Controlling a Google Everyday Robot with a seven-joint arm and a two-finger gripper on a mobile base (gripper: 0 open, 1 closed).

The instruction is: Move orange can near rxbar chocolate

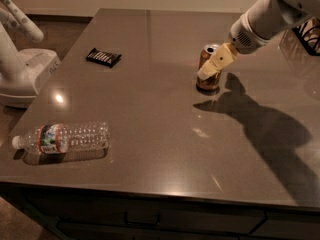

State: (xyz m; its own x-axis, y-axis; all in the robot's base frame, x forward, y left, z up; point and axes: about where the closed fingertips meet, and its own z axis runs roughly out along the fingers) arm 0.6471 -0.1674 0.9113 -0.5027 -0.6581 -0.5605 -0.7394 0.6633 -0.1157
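The orange can [207, 83] stands upright on the dark grey table [150, 114], right of the middle. My gripper [212, 66] comes in from the upper right on a white arm and lies across the front of the can's upper half, covering part of it. The rxbar chocolate [103, 57], a flat black bar with pale lettering, lies at the far left of the table, well apart from the can.
A clear plastic water bottle [62, 137] lies on its side near the front left edge. A white robot base [22, 69] stands beside the table's left edge. A dark wire object [307, 34] is at the far right.
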